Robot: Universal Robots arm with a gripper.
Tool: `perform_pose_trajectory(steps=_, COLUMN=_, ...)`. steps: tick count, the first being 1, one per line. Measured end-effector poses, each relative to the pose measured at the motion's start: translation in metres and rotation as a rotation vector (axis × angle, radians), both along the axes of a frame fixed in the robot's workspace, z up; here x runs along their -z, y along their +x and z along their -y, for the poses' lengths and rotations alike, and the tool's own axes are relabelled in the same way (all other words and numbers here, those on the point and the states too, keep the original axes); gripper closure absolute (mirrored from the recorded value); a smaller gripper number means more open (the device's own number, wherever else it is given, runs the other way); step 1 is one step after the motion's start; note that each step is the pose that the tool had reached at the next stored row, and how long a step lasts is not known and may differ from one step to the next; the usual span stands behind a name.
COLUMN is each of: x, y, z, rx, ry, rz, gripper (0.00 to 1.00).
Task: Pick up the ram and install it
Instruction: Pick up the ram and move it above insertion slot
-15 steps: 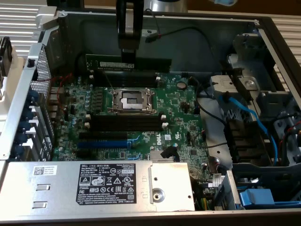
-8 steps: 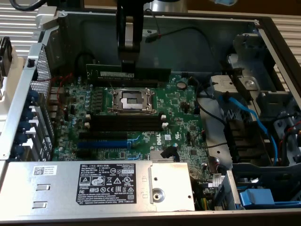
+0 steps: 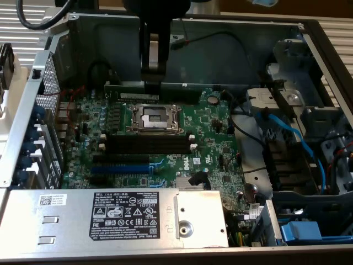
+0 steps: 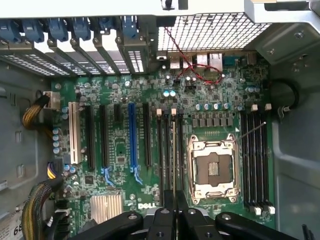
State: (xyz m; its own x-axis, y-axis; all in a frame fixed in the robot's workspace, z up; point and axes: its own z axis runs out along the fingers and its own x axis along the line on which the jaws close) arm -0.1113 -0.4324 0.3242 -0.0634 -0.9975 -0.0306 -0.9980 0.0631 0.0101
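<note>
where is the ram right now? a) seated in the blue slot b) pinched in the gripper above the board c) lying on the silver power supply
b: the gripper is shut on the ram, holding it edge-down above the motherboard, not in any slot.

Overhead the case (image 3: 237, 49) is open. My gripper (image 3: 151, 77), clamped on the ram (image 3: 182, 86), hangs free above the motherboard (image 3: 215, 132).

Obstructions noted:
- CPU socket (image 3: 153, 117) frame beside the black slots (image 3: 146, 144)
- power supply (image 3: 110, 212) along one edge
- blue cables (image 3: 287, 132) at the exterior view's right
- case wall near the ram
</note>
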Motion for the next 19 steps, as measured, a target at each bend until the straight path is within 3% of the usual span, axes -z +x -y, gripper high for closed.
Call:
perform_pose_trajectory(steps=16, x=0.0290, y=0.000, z=-0.0004, rx=-0.001, ry=-0.0003, rz=-0.0024, gripper=0.88)
perform_pose_trajectory(steps=19, x=0.0303, y=0.000, z=-0.0007, rx=-0.012, ry=-0.0008, rz=-0.0029, gripper=0.88)
